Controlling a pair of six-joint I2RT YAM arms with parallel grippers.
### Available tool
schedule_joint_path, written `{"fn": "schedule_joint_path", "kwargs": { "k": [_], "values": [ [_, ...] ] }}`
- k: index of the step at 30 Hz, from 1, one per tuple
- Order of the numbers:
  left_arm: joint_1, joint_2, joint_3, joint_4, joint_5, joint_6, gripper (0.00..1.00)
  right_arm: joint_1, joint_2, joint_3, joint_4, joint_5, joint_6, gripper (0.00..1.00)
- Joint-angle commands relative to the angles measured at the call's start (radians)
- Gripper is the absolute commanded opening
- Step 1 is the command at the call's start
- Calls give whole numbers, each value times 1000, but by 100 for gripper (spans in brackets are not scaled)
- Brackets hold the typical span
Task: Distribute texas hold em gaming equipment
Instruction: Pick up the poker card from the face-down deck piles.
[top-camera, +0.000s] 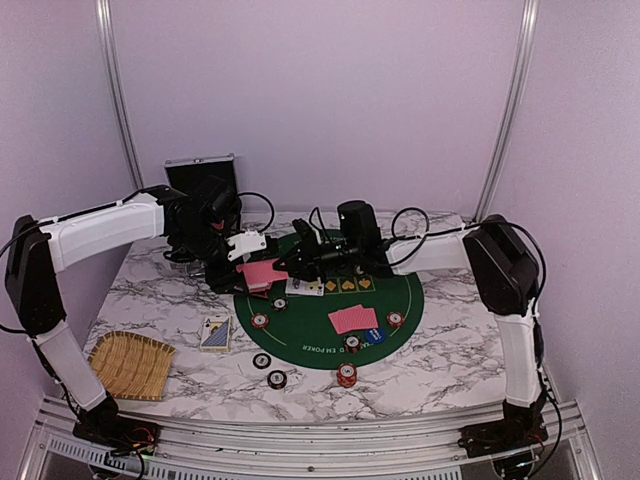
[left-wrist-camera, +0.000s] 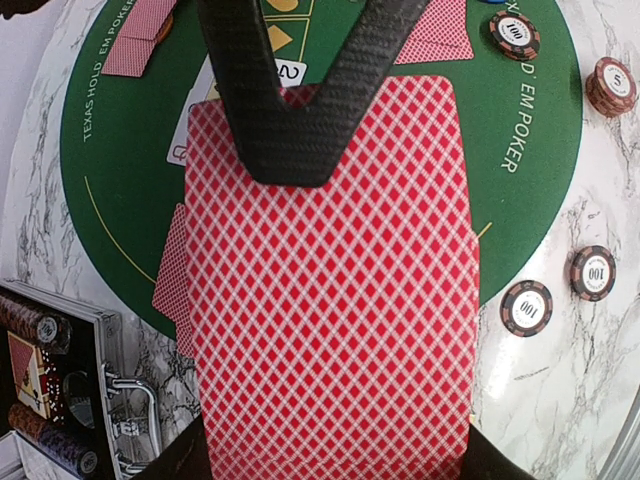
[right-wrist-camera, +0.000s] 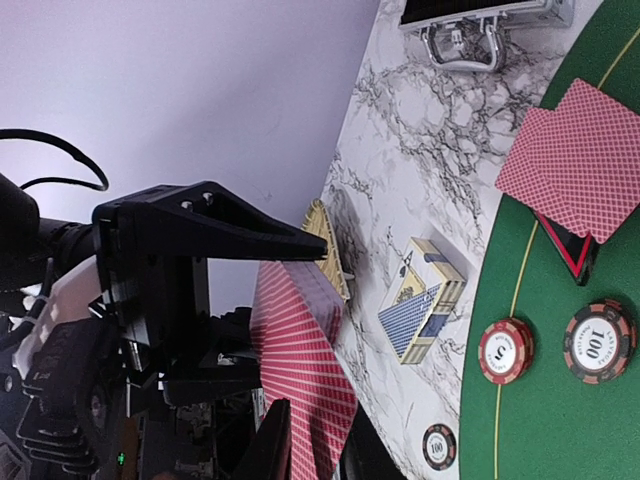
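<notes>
1 high overview, 2 close wrist views — shared green mat (top-camera: 300, 325)

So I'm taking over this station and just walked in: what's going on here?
The left gripper holds a red-backed deck above the left part of the green mat. The right gripper is at the deck's far end, apparently to take a card; whether its jaws are closed is unclear. Face-down cards already lie on the mat, with chips on and around it.
</notes>
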Motion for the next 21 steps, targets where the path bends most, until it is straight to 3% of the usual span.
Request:
{"fn": "schedule_joint_path", "kwargs": {
  "k": [1,12,21],
  "values": [
    [0,-4,23,6,2,1,0,-8,-61,-5,80,-21,37,15],
    [2,-9,14,6,-12,5,0,-78,-132,-29,-51,-27,-51,0],
    [3,-20,5,5,-20,8,0,-183,-200,3,-271,15,-202,0]
  ]
}}
